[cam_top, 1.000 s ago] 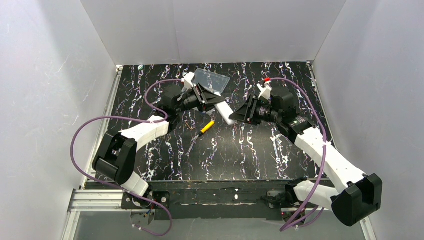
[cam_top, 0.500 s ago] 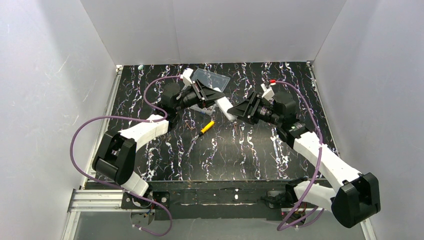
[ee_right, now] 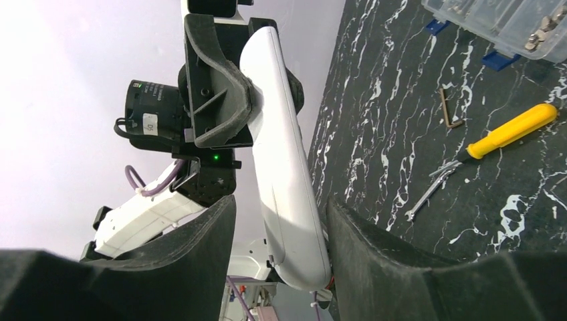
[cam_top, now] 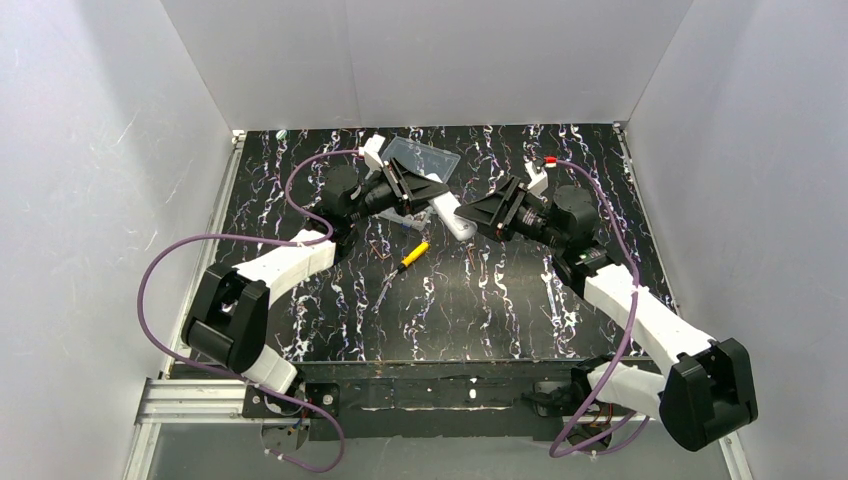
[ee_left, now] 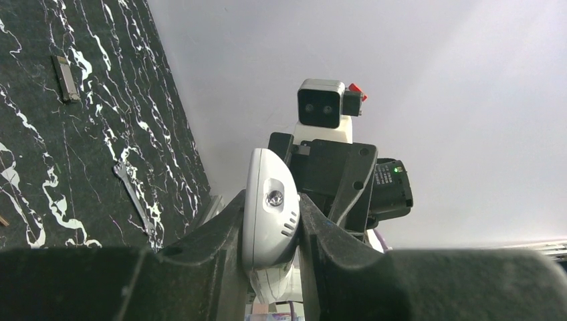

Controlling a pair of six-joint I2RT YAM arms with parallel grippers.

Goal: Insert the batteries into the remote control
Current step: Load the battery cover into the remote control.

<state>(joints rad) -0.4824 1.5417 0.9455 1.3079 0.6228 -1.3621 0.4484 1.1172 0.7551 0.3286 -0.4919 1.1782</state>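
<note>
The white remote control (cam_top: 450,214) is held above the table between the two arms. My left gripper (cam_top: 428,200) is shut on one end of it; in the left wrist view both fingers press the remote (ee_left: 267,221) at my left gripper (ee_left: 271,200). My right gripper (cam_top: 474,216) is open around the other end. In the right wrist view the remote (ee_right: 281,154) lies against the right finger (ee_right: 361,247), with a gap to the left one, at my right gripper (ee_right: 279,204). The batteries are not to be made out in any view.
A yellow-handled screwdriver (cam_top: 412,254) lies on the black marbled table (cam_top: 480,310) below the grippers, also in the right wrist view (ee_right: 511,130). A clear compartmented box (cam_top: 425,157) stands at the back. A small wrench (ee_right: 428,192) and a hex key (ee_right: 449,110) lie nearby.
My right gripper has moved up and left, and its jaws now stand around the remote's free end. The left gripper has lifted the remote slightly and stays shut on it.
</note>
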